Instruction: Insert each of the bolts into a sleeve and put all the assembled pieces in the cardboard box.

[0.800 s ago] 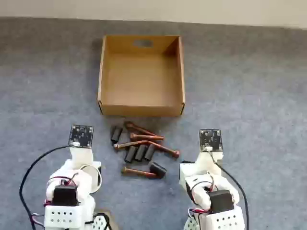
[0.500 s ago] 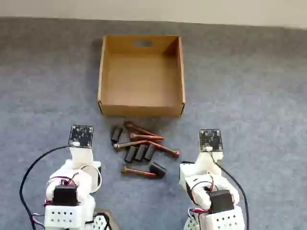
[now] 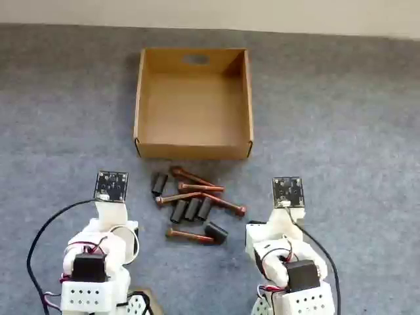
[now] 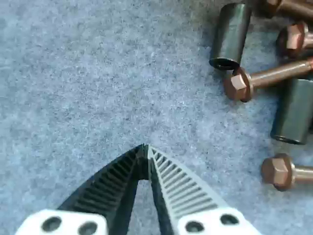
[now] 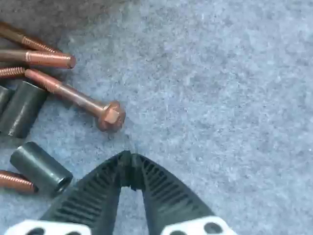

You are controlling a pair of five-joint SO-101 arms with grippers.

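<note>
The copper-coloured bolts (image 3: pixel 190 235) and dark sleeves (image 3: pixel 191 209) lie loose and unassembled in one mixed heap on the grey carpet (image 3: pixel 341 118). The heap is between the two arms, just in front of the open cardboard box (image 3: pixel 138 98). The left gripper (image 4: pixel 145 149) hangs over bare carpet beside the heap, jaws pressed together. The right gripper (image 5: pixel 128 155), jaws likewise meeting at the tips, hangs near a bolt head (image 5: pixel 112 116).

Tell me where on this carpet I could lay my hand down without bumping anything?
Bare carpet lies left and right of the cardboard box. The box floor is bare too. Crowded between the box's front wall and the two arms, where bolts and sleeves cluster.
</note>
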